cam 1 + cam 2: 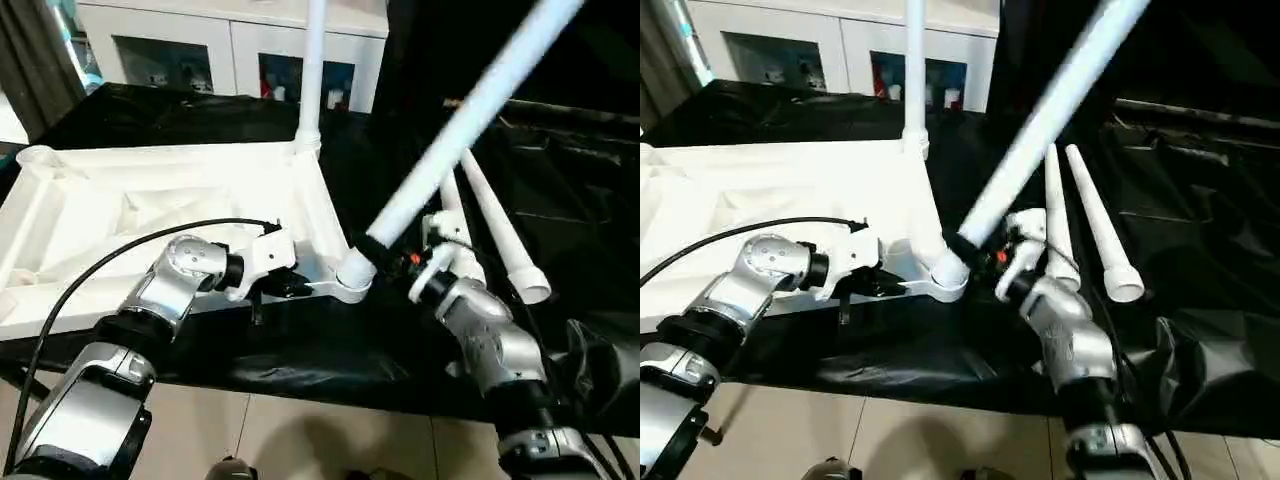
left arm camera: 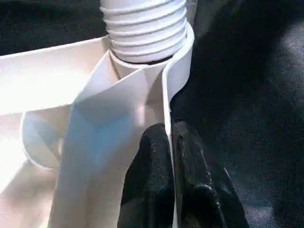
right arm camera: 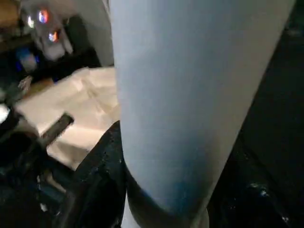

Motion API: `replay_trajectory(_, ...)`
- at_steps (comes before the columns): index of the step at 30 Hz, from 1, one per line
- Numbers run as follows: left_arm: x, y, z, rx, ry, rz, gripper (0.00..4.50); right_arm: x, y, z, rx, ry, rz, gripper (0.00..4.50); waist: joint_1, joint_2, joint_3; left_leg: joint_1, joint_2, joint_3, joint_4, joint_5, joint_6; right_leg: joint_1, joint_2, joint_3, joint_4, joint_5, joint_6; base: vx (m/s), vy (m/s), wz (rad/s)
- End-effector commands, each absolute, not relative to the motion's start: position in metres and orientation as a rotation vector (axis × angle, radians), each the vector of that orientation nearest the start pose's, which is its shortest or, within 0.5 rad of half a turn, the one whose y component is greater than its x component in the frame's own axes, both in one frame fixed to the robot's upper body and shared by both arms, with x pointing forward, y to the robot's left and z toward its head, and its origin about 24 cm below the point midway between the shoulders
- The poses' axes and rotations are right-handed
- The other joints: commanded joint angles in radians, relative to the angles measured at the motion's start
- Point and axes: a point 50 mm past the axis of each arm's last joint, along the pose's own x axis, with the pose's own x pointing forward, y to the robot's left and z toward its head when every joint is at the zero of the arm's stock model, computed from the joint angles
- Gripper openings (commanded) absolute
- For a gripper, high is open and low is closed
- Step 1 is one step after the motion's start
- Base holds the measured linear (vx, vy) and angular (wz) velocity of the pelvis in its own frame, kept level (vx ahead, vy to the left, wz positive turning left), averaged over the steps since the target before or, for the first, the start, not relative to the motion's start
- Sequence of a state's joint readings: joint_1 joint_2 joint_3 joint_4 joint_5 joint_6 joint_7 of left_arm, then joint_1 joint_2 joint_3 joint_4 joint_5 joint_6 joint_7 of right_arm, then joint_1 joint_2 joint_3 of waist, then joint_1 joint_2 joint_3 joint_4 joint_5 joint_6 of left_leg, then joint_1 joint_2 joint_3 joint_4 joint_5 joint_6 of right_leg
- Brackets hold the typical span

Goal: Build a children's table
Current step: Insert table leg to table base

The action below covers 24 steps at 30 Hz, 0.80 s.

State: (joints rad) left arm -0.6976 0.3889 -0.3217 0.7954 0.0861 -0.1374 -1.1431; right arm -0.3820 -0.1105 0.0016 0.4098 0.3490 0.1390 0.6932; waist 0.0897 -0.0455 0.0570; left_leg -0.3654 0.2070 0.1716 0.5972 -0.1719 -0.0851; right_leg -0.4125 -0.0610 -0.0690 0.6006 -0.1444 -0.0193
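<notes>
At centre frame, the right gripper (image 1: 372, 247) clamps a tilted white leg (image 1: 450, 135) at the upturned tabletop's (image 1: 130, 215) near corner socket (image 1: 352, 275), while the left gripper (image 2: 169, 142) pinches the tabletop's rim just left of it

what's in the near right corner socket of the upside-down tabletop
The threaded end of a white leg, tilted and held by the right gripper, sits at the socket. How deep it goes is hidden by the socket wall.

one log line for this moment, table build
stage: second leg at near corner socket | left gripper: shut on top rim | right gripper: holds tilted leg | one leg upright | two legs lying on cloth
</notes>
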Motion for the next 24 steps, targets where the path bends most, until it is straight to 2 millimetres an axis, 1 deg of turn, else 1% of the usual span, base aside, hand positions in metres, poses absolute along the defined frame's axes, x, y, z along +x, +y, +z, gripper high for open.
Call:
replay_trajectory(1,0.339,0.145,0.065,0.627,0.343,-1.269,0.00,0.299,-0.124,0.027,0.213,0.211,0.741,1.87,-0.004,0.011,-0.064,0.019,0.024,-0.009,-0.080,-0.325,-0.014,0.038,-0.084,0.044,-0.095,-0.506,-0.110,0.000,0.000,0.00)
replay_trajectory(4,0.339,0.144,0.065,0.627,0.343,-1.268,0.00,0.299,-0.123,0.027,0.184,0.213,0.755,1.87,-0.005,0.013,-0.064,0.018,0.024,-0.010,-0.082,-0.327,-0.012,0.037,-0.082,0.043,-0.094,-0.497,-0.113,0.000,0.000,0.00)
replay_trajectory(6,0.339,0.144,0.065,0.630,0.344,-1.269,0.00,0.298,-0.120,0.026,0.120,0.225,0.788,1.87,-0.006,0.012,-0.063,0.019,0.023,-0.010,-0.082,-0.339,-0.014,0.037,-0.080,0.042,-0.096,-0.509,-0.108,0.000,0.000,0.00)
replay_trajectory(9,0.339,0.144,0.065,0.631,0.344,-1.272,0.00,0.298,-0.116,0.026,0.071,0.250,0.825,1.87,-0.008,0.012,-0.061,0.022,0.022,-0.012,-0.082,-0.359,-0.014,0.035,-0.082,0.040,-0.101,-0.550,-0.098,0.000,0.000,0.00)
replay_trajectory(10,0.339,0.144,0.064,0.631,0.344,-1.273,0.00,0.299,-0.115,0.026,0.057,0.258,0.836,1.87,-0.009,0.012,-0.060,0.023,0.021,-0.012,-0.080,-0.362,-0.012,0.034,-0.083,0.040,-0.105,-0.574,-0.090,0.000,0.000,0.00)
replay_trajectory(12,0.338,0.143,0.064,0.633,0.345,-1.284,0.00,0.302,-0.112,0.029,0.000,0.284,0.884,1.87,-0.011,0.010,-0.060,0.022,0.021,-0.014,-0.081,-0.368,-0.012,0.034,-0.082,0.039,-0.106,-0.588,-0.083,0.000,0.000,0.00)
replay_trajectory(13,0.337,0.142,0.063,0.633,0.345,-1.288,0.00,0.304,-0.110,0.030,-0.016,0.295,0.898,1.87,-0.011,0.011,-0.060,0.022,0.021,-0.014,-0.081,-0.369,-0.013,0.035,-0.083,0.038,-0.105,-0.588,-0.083,0.000,0.000,0.00)
replay_trajectory(14,0.337,0.142,0.063,0.632,0.345,-1.290,0.00,0.305,-0.110,0.030,-0.026,0.301,0.907,1.87,-0.013,0.009,-0.060,0.022,0.022,-0.015,-0.081,-0.370,-0.012,0.034,-0.082,0.038,-0.104,-0.585,-0.087,0.000,0.000,0.00)
replay_trajectory(15,0.337,0.142,0.063,0.632,0.345,-1.291,0.00,0.306,-0.109,0.030,-0.030,0.303,0.910,1.87,-0.014,0.010,-0.059,0.022,0.022,-0.015,-0.081,-0.373,-0.012,0.033,-0.082,0.038,-0.105,-0.587,-0.087,0.000,0.000,0.00)
replay_trajectory(16,0.337,0.142,0.063,0.632,0.345,-1.293,0.00,0.307,-0.108,0.031,-0.033,0.310,0.924,1.87,-0.014,0.004,-0.059,0.025,0.022,-0.012,-0.079,-0.377,-0.011,0.029,-0.083,0.039,-0.109,-0.595,-0.084,0.000,0.000,0.00)
replay_trajectory(17,0.337,0.141,0.063,0.632,0.346,-1.295,0.00,0.308,-0.108,0.031,-0.033,0.316,0.935,1.87,-0.014,0.006,-0.059,0.022,0.021,-0.015,-0.080,-0.373,-0.010,0.034,-0.084,0.039,-0.106,-0.595,-0.083,0.000,0.000,0.00)
replay_trajectory(20,0.336,0.141,0.062,0.631,0.345,-1.303,0.00,0.309,-0.106,0.032,-0.035,0.338,0.972,1.87,-0.015,0.006,-0.060,0.024,0.022,-0.015,-0.080,-0.378,-0.009,0.032,-0.083,0.037,-0.107,-0.598,-0.081,0.000,0.000,0.00)
replay_trajectory(22,0.334,0.139,0.063,0.627,0.340,-1.327,0.00,0.311,-0.108,0.030,-0.025,0.351,0.997,1.87,-0.015,0.006,-0.060,0.023,0.022,-0.015,-0.081,-0.375,-0.008,0.033,-0.084,0.037,-0.107,-0.596,-0.082,0.000,0.000,0.00)
replay_trajectory(23,0.333,0.138,0.063,0.625,0.336,-1.347,0.00,0.310,-0.110,0.029,-0.011,0.352,1.008,1.87,-0.016,-0.001,-0.058,0.022,0.023,-0.015,-0.081,-0.370,-0.004,0.033,-0.085,0.037,-0.106,-0.596,-0.083,0.000,0.000,0.00)
replay_trajectory(24,0.333,0.138,0.063,0.626,0.336,-1.353,0.00,0.310,-0.111,0.029,-0.007,0.353,1.013,1.87,-0.016,0.003,-0.058,0.023,0.024,-0.014,-0.081,-0.365,-0.002,0.032,-0.085,0.039,-0.107,-0.584,-0.088,0.000,0.000,0.00)
